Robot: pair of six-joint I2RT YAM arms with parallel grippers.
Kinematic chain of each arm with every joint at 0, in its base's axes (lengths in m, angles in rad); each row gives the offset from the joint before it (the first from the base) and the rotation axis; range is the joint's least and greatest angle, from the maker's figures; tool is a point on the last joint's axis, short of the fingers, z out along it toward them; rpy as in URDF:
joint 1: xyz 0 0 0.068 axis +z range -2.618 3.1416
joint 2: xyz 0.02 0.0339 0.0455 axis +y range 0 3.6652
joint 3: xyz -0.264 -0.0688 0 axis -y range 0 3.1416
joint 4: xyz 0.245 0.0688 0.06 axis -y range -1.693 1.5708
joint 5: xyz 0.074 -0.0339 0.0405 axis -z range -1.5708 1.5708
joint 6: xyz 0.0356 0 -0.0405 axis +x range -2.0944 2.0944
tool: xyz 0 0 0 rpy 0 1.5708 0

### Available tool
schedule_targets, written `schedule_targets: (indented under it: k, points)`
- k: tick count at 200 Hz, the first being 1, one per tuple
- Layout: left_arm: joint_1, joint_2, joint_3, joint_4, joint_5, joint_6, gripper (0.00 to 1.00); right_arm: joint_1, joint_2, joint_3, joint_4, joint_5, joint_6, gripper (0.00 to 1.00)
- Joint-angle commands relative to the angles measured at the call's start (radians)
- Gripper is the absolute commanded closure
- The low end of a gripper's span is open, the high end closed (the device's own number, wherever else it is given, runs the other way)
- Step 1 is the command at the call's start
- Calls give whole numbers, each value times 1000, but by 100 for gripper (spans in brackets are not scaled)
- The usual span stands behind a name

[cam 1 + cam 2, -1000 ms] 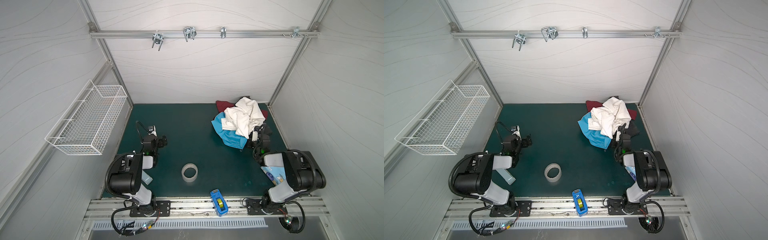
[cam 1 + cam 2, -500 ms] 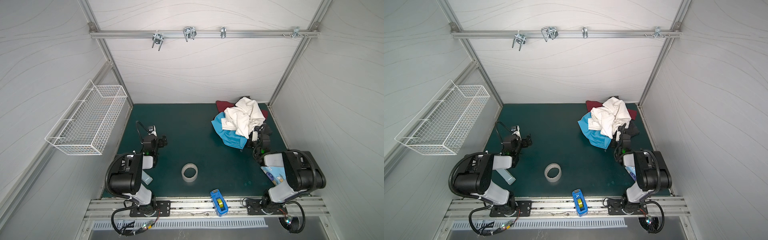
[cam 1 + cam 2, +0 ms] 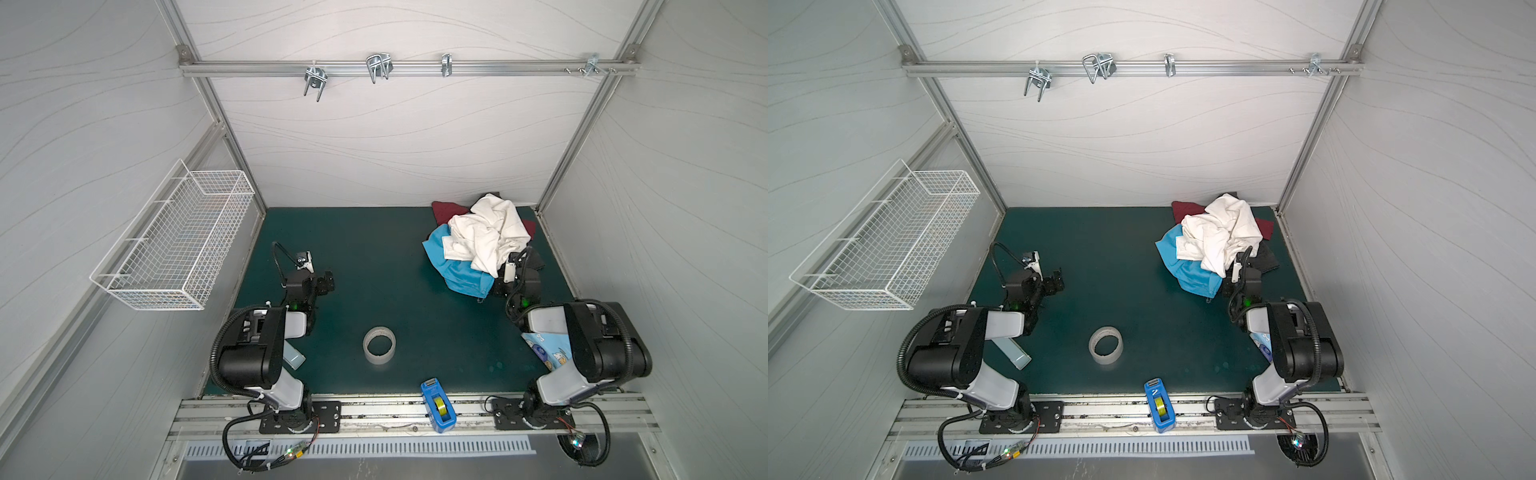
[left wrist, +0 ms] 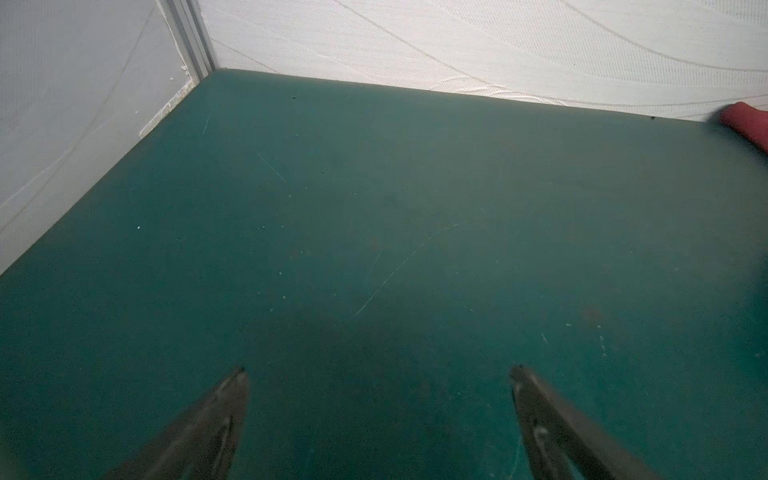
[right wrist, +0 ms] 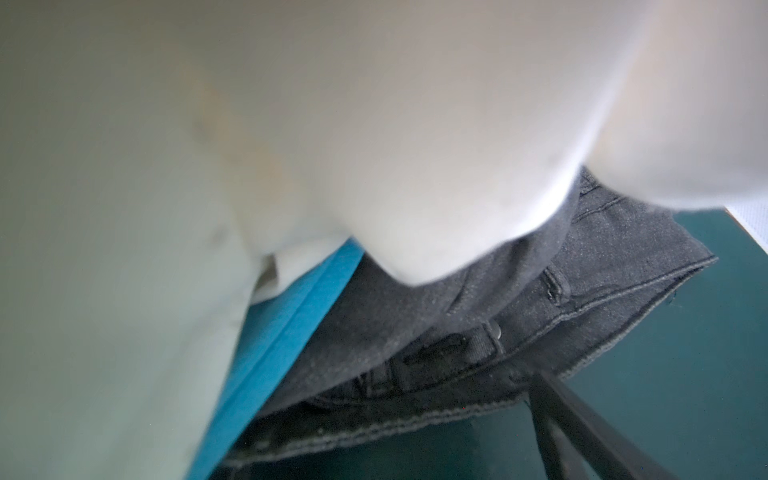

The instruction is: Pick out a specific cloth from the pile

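At the far right corner of the green mat [image 3: 374,257], the pile [image 3: 478,249] sits with the turquoise cloth [image 3: 461,272] on its near-left flank, mostly buried under the cream-white cloth [image 3: 486,232]. Only its lower folds spill onto the mat.

The right gripper [image 5: 382,374] is nosed into the pile's near edge with its jaws spread wide and nothing visibly clamped. One finger [image 5: 582,430] shows in the right wrist view, while cream fabric hides the other.

The main risk is a wrong catch. The black-grey jeans [image 5: 519,316] lie directly ahead of the gripper, with the turquoise fold off to one side, so closing here would likely pinch the denim waistband. Cream fabric also drapes over the wrist camera and blurs most of that view, which makes aiming unreliable.

Even a correct pinch could drag the cream garment along, since it rests on the turquoise one, and thin fabric may slip from a shallow bite.

The left gripper [image 4: 377,370] hangs open over bare mat, well apart from the pile.
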Motion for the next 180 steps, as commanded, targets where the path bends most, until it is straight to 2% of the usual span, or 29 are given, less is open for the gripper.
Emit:
schedule_targets:
  k: [1,24,53,81,101,127,155,180]
  points:
    - [0,-9,6,25,9,4,1,5,-14,27,17,-12,-6,1]
    - [-1,-63,5,-11,-46,-17,2,6,-68,161,-300,-8,-12,1]
    - [0,-205,0,-153,-59,-29,1,24,-74,200,-430,42,4,1]
    - [-2,-370,-10,-311,-49,-30,1,81,-132,276,-669,218,65,1]
    - [-3,-482,11,-480,7,-36,1,106,-124,408,-996,291,195,1]
    - [-65,-559,75,-641,61,-40,1,139,-68,568,-1303,345,247,1]
    - [-97,-525,244,-847,263,-27,1,204,-46,648,-1457,399,248,1]
    - [-97,-454,370,-957,314,-91,1,251,-73,670,-1527,441,285,1]
